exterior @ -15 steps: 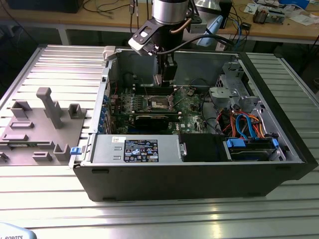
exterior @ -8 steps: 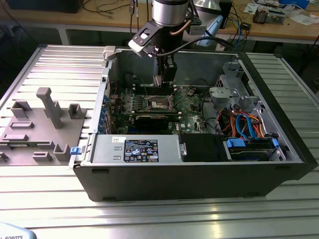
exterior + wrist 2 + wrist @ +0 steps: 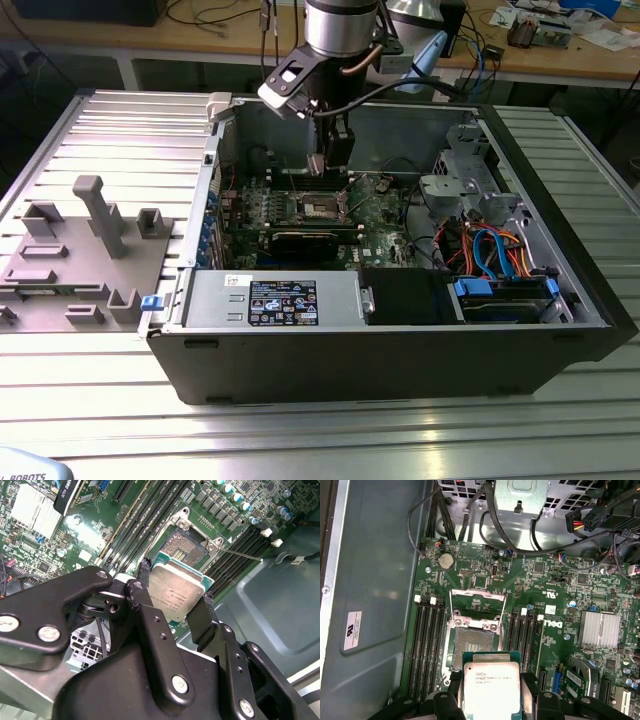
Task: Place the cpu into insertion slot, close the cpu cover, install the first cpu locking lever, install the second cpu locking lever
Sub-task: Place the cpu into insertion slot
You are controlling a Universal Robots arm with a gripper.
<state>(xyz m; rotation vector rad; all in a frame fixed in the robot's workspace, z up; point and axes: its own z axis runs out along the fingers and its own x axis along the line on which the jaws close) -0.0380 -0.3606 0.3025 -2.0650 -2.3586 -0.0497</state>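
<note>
- Gripper (image 3: 176, 587) fingers pinch the cpu (image 3: 175, 600) by two opposite edges, its metal top facing the wrist cameras.
- Cpu hangs just above the insertion slot (image 3: 472, 647), apart from it, not seated.
- Slot is bare, its contact field exposed.
- Cpu cover (image 3: 478, 593) is swung open, beside the slot.
- A thin locking lever (image 3: 242, 555) sticks out free by the socket.
- My read: first step is under way; cover and both levers are left to do.
</note>
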